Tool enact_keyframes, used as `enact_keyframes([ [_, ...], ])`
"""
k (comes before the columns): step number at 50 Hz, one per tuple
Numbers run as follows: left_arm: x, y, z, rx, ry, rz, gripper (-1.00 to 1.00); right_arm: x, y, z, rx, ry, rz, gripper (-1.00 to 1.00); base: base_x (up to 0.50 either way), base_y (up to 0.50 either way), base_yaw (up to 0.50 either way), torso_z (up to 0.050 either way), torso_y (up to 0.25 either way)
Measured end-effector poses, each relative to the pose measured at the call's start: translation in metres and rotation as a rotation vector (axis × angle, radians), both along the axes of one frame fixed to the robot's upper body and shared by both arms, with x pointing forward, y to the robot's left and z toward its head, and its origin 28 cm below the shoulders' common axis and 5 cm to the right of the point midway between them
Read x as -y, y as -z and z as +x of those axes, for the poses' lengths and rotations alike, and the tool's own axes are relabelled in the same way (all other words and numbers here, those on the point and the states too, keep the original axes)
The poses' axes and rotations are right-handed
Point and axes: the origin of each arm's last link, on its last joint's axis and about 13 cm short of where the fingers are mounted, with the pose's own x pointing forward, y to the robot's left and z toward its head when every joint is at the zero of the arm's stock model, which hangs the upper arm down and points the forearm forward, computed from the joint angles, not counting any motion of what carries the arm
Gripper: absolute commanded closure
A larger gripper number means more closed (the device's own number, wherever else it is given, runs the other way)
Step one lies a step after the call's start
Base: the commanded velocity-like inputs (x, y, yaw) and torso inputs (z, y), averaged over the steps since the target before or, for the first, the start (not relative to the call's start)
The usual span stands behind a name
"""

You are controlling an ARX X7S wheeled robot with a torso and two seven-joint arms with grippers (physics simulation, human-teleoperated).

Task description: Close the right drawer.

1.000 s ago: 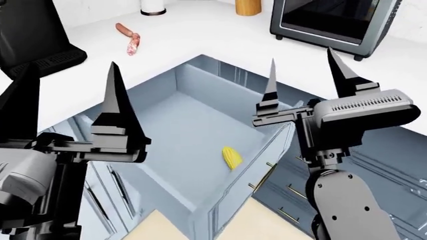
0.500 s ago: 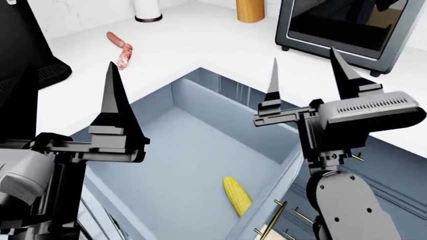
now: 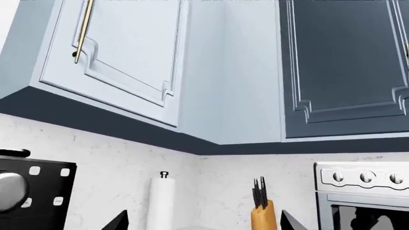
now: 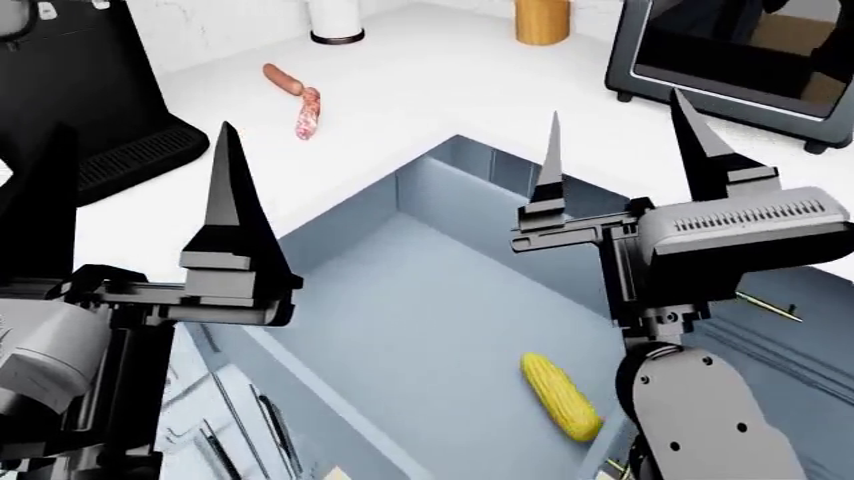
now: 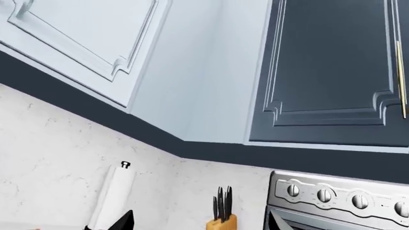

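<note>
The right drawer (image 4: 400, 320) is a light blue-grey box standing pulled open below the white counter's corner, seen from above in the head view. A yellow corn cob (image 4: 561, 396) lies on its floor near the front. Its front panel and brass handle are hidden behind my right arm. My left gripper (image 4: 140, 140) is open and empty, fingers pointing up, above the drawer's left side. My right gripper (image 4: 617, 110) is open and empty above the drawer's right side. Neither touches the drawer. Both wrist views look up at wall cabinets, with open fingertips (image 3: 120, 221) (image 5: 125, 220) at the bottom edge.
On the counter (image 4: 400, 110) lie two sausages (image 4: 302, 100), with a paper towel roll (image 4: 334, 18), a knife block (image 4: 542, 20), a toaster oven (image 4: 727, 60) and a black appliance (image 4: 80, 90). Cabinet doors (image 4: 234, 425) with black handles show at lower left, darker drawers (image 4: 787, 340) at right.
The head view has shifted, so the counter and open drawer now sit further right and the corn lies further right and lower. Both grippers keep the same open pose. The drawer stays open.
</note>
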Motion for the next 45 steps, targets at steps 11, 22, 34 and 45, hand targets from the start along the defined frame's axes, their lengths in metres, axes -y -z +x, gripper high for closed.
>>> enact_keyframes([
  [11, -0.0003, 0.0009, 0.0007, 0.0, -0.002, 0.001, -1.0, -0.0004, -0.0002, -0.001, 0.011, 0.002, 0.001, -1.0, 0.0, 0.0, 0.0, 0.0, 0.0],
  [22, -0.0001, 0.0002, -0.0007, 0.001, -0.003, 0.0, -1.0, -0.0001, -0.0014, -0.0023, 0.021, 0.012, 0.01, -1.0, 0.14, -0.19, 0.0, 0.0, 0.0],
  [34, 0.0, -0.0012, -0.0027, 0.002, -0.005, -0.001, -1.0, 0.0004, -0.0039, -0.0053, 0.033, 0.019, 0.024, -1.0, 0.31, -0.39, 0.0, 0.0, 0.0],
  [45, 0.0002, -0.0025, -0.004, 0.003, -0.005, -0.001, -1.0, 0.001, -0.0046, -0.0067, 0.039, 0.02, 0.029, -1.0, 0.04, -0.04, 0.0, 0.0, 0.001],
])
